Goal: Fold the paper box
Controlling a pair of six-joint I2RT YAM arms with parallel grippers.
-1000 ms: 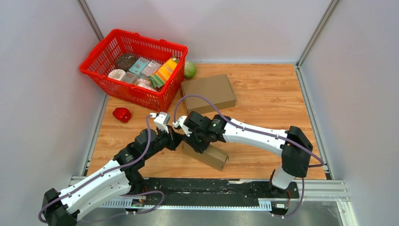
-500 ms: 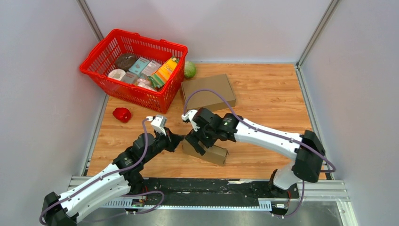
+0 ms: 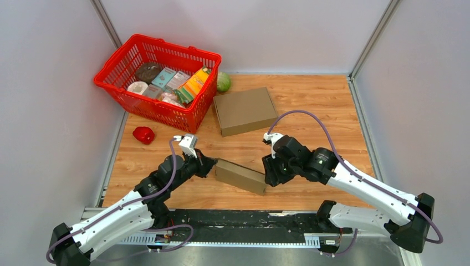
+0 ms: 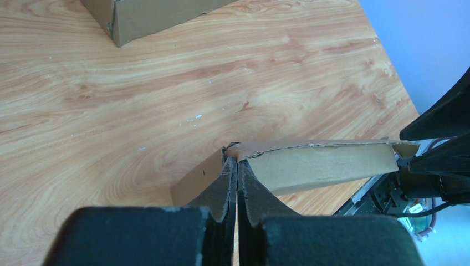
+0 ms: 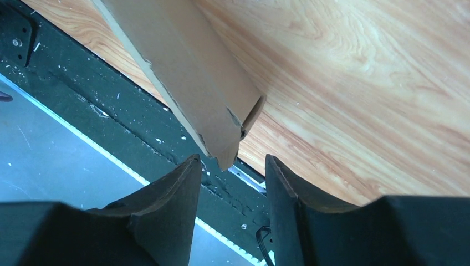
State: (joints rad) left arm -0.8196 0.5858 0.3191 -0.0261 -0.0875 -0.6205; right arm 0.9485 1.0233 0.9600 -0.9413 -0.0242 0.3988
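Lying close to the near edge of the worktop (image 3: 310, 111), the paper box (image 3: 240, 175) has the right claw (image 5: 228, 169) at its right end, jaws partly apart with the box's corner just ahead of the gap and nothing gripped. A push from there could, I judge, skid the box toward the black rail (image 3: 249, 219) rather than fold a flap. At its left corner the left claw (image 4: 236, 172) is squeezed shut, and I cannot tell whether any cardboard is pinched; if none is, the box may pivot or crumple, while the flat cardboard box (image 3: 244, 110) and red basket (image 3: 113, 88) farther back sit close together.
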